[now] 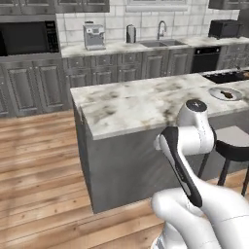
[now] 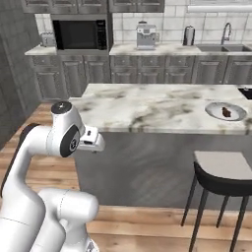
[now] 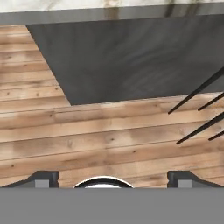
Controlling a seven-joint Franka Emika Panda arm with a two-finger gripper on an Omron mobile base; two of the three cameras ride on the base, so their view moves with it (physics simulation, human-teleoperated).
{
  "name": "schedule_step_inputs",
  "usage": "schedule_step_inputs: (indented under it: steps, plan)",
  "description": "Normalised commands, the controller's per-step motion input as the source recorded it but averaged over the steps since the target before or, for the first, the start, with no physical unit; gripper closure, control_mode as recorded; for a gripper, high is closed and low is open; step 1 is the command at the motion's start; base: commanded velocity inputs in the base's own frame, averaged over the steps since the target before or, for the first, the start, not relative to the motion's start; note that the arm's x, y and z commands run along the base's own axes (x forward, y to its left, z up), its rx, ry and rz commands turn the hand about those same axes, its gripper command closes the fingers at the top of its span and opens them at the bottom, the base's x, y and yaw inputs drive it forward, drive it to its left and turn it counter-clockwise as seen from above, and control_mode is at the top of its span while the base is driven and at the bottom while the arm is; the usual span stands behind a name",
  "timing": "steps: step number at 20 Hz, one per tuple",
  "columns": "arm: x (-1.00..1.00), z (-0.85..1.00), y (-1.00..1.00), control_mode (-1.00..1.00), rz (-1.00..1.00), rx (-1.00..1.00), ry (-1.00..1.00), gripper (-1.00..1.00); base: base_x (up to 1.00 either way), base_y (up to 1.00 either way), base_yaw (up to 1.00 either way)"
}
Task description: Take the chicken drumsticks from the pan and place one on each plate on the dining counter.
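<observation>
Marble dining counter (image 2: 147, 110), plate (image 2: 226, 111) w/ drumstick (image 2: 226, 112), orientation unclear

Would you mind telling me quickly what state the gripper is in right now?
Gripper: open and empty, its fingertips spread wide, facing the wooden floor in front of the dining counter.

one plate (image 2: 225, 111), one drumstick (image 2: 226, 112), one stool (image 2: 224, 172)

The stool (image 3: 199, 109) beyond the right finger shows legs alone, its seat cut off; the drumstick (image 2: 226, 112) is too small to make out.
</observation>
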Motion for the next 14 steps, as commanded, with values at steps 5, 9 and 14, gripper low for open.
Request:
schedule_step_inputs:
  steps: [5, 9, 14]
  plan:
    - [0.0, 0.0, 0.0, 1.0, 0.0, 0.0, 0.0, -1.0, 0.1, 1.0, 0.0]
    - [0.0, 0.0, 0.0, 1.0, 0.0, 0.0, 0.0, -1.0, 0.18, 1.0, 0.0]
    - [0.0, 0.0, 0.0, 1.0, 0.0, 0.0, 0.0, -1.0, 0.28, 1.0, -0.02]
